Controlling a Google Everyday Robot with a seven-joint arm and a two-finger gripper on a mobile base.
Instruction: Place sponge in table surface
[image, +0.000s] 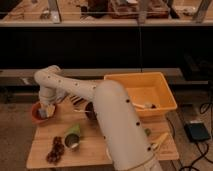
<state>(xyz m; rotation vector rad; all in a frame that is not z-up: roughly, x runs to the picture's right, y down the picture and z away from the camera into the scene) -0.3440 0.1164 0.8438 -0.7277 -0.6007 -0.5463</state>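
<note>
Reaching from the lower middle of the view up and to the left, the white arm (117, 125) folds at an elbow above the left end of the wooden surface (85, 154). From there it drops its gripper (48, 110) into the orange bowl (36, 114), which stands at the far left corner. Whether the gripper is open or closed, and whether it has hold of anything, cannot be told from here. A small grey-blue patch right at its tip appears to be the sponge (42, 113), inside the bowl rather than on the planks.

Nearer the front, a green cup (74, 136) lies on its side, and just left of it sits a dark, lumpy cluster (55, 150). A dark bowl (90, 109) shows partly behind the arm. The yellow plastic bin (135, 76) takes up the far right part of the surface, with a few small items inside. A pale yellow stick-like thing (160, 141) lies near the front right corner. A black box (197, 132) with a cable rests on the floor to the right.
</note>
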